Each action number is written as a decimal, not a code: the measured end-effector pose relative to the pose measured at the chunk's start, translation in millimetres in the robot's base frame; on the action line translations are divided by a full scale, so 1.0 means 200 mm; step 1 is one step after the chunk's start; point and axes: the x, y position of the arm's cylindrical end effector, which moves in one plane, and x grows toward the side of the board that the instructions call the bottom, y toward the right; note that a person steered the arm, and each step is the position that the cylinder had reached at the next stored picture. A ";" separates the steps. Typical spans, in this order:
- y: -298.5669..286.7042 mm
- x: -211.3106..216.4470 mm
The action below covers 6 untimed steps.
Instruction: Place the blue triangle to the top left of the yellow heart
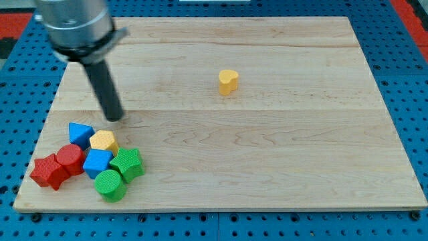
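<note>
The blue triangle point(80, 134) lies at the view's lower left, at the top of a cluster of blocks. The yellow heart point(228, 81) stands alone near the middle of the board, toward the view's top. My tip point(116, 118) rests on the board just above and to the right of the blue triangle, a small gap apart from it, and far to the left of the yellow heart.
The cluster by the triangle holds a yellow block point(104, 142), a blue cube point(97, 163), a red cylinder point(69, 159), a red star point(49, 171), a green star point(127, 164) and a green cylinder point(110, 185). The wooden board point(281, 154) lies on a blue pegboard.
</note>
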 end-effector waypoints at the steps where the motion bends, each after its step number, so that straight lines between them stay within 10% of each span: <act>1: -0.41 -0.02; 6: -0.46 0.35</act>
